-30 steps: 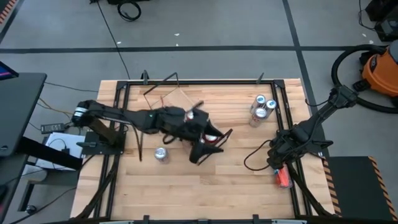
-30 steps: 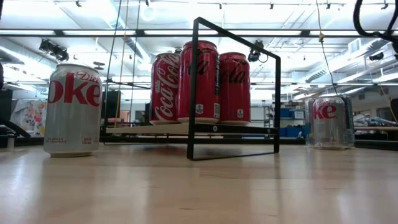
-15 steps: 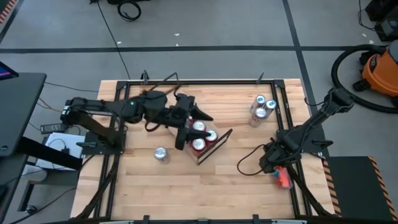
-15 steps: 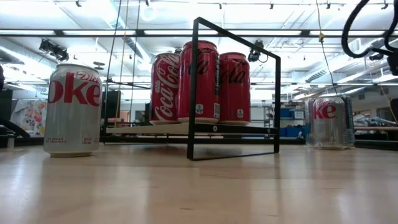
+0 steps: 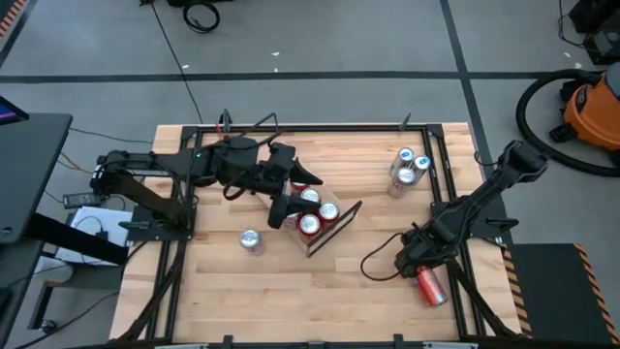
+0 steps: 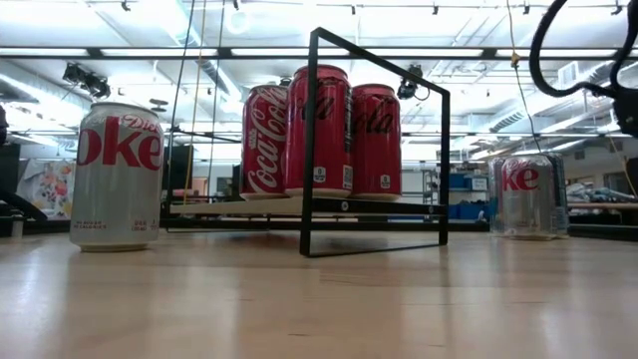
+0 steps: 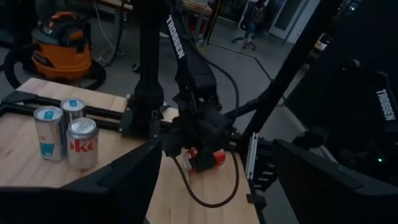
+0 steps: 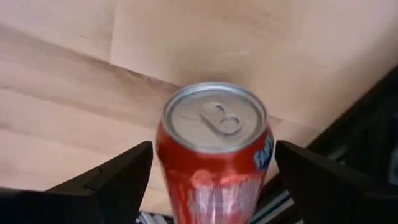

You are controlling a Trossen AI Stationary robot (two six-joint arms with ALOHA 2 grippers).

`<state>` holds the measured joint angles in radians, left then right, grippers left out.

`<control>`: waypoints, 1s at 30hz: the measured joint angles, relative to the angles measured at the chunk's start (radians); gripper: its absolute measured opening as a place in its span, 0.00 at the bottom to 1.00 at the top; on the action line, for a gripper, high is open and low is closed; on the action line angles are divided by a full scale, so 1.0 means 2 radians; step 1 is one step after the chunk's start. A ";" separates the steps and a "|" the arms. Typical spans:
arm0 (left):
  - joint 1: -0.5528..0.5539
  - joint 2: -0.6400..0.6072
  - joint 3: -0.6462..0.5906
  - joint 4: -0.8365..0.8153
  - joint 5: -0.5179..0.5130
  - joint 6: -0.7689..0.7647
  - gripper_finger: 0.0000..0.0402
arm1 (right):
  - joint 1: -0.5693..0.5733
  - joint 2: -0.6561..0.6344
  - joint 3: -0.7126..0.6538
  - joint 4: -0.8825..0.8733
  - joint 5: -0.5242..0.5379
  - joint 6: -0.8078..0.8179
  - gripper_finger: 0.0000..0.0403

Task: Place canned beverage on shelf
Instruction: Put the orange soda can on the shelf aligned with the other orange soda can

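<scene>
Five red cans (image 5: 312, 211) stand on the shelf (image 5: 329, 225), which sits near the middle of the table (image 5: 339, 291), a light plank with a black wire frame (image 6: 374, 150) at its end; from the low view the cans stand upright in a row behind that frame. One silver can (image 5: 251, 240) stands alone on the table beside the shelf, and three more silver cans (image 5: 407, 169) cluster at the far right part of the table. A sixth red can (image 5: 429, 286) lies tilted at the table's right edge, by the black rail.

My left gripper (image 5: 283, 204) hovers just beside the shelf's cans, fingers spread wide, nothing in them. My right gripper (image 5: 412, 264) is low at the right edge, its fingers (image 8: 112, 180) set apart on either side of the red can (image 8: 214, 152), whose silver top and tab face my wrist camera; I cannot tell whether the pads press it. A black cable (image 5: 383, 262) loops on the table by that gripper. An orange vacuum (image 5: 591, 111) stands on the floor beyond the right corner
</scene>
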<state>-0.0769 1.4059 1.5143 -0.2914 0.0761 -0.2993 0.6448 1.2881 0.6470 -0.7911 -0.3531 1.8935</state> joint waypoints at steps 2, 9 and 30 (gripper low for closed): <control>0.000 0.000 0.000 -0.002 0.000 0.000 0.78 | 0.000 0.012 0.000 0.003 -0.003 -0.004 0.87; -0.001 0.000 0.000 -0.023 0.020 -0.002 0.78 | 0.006 0.067 -0.001 0.044 -0.015 -0.025 0.87; -0.019 0.000 0.000 -0.068 0.030 -0.003 0.78 | 0.010 0.051 0.003 0.084 0.036 -0.051 0.77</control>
<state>-0.1153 1.4063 1.5143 -0.4281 0.1364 -0.3059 0.6651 1.3902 0.6529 -0.6239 -0.2820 1.7919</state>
